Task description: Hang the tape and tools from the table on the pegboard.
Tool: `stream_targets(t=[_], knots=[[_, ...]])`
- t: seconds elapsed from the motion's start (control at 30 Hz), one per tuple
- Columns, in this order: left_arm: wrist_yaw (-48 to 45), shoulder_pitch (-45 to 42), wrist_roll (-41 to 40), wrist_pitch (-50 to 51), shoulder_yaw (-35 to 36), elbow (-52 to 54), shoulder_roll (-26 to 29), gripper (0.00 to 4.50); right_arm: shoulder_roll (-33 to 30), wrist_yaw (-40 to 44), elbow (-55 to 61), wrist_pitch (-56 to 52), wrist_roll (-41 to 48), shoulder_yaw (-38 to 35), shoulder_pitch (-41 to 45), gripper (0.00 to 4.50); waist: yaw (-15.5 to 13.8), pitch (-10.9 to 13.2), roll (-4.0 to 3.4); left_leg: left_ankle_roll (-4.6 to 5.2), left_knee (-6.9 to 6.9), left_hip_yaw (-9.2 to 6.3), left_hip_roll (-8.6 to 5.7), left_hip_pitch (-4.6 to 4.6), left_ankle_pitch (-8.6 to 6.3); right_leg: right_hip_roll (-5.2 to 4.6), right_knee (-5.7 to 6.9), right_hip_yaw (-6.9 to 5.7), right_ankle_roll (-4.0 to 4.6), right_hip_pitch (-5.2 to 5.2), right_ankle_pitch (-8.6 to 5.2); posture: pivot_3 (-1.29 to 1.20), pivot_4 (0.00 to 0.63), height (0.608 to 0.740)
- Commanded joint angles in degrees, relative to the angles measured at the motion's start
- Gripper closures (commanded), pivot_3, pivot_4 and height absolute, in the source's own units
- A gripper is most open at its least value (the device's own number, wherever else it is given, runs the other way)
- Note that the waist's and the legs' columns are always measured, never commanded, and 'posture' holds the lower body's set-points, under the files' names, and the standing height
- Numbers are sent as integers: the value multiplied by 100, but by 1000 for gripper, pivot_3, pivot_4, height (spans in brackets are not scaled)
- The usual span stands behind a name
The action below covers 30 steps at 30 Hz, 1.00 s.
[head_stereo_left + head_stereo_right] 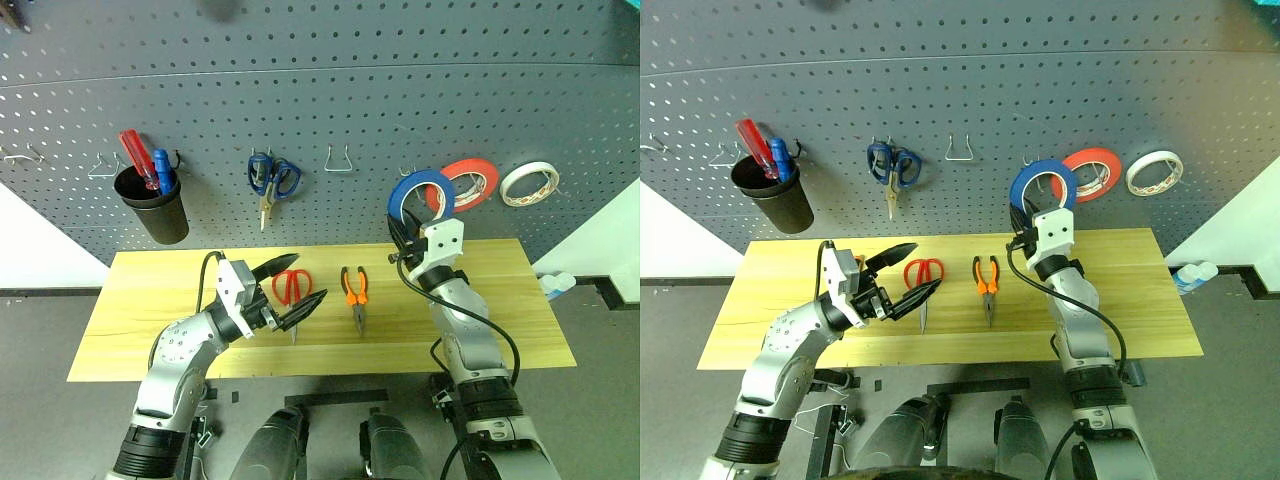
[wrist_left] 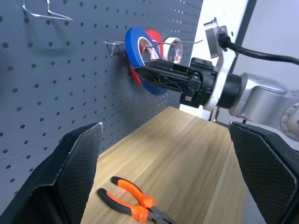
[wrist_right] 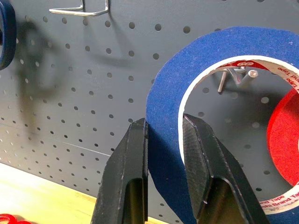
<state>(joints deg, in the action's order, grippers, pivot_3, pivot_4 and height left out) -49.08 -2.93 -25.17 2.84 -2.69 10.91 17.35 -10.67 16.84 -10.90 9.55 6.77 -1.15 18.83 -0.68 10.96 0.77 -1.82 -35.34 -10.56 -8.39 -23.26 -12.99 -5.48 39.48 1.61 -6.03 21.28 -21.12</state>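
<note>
The pegboard (image 1: 320,110) looks like matt dark grey sheet, smooth between its holes, with thin bright metal wire hooks (image 1: 338,160). The table (image 1: 140,300) is pale wood with visible plank grain and a soft satin finish. The blue tape (image 3: 168,107) has a matt, papery face and a white printed core. The pliers (image 2: 133,205) have glossy orange-and-black plastic grips. At upper left, the black cup (image 1: 160,215) looks matt plastic.

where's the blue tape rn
In the head views the blue tape is pinched in the right claw against the pegboard, just left of the red-orange roll.
</note>
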Motion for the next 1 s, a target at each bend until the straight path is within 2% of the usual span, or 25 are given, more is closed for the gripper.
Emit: stream_targets(t=[0.03,0.7,1.0], knots=[[30,26,14,-202,5,240,-5,0,-49,12,-65,246,-13,-110,170,3810,-3,0,0,0,0,0,0,0,0,0,0,0,0,0,0,114,168,740],[240,163,106,-605,-55,483,-131,0,-134,16,-1594,894,-73,-276,969,3818,-4,0,0,1,-10,0,0,0,0,1,6,0,0,-5,0,121,176,740],[272,196,95,-596,-88,472,-101,0,-88,-102,-1686,514,-80,-276,1076,3819,-4,0,0,1,-16,-1,0,0,1,1,10,1,1,-6,1,121,177,740]])
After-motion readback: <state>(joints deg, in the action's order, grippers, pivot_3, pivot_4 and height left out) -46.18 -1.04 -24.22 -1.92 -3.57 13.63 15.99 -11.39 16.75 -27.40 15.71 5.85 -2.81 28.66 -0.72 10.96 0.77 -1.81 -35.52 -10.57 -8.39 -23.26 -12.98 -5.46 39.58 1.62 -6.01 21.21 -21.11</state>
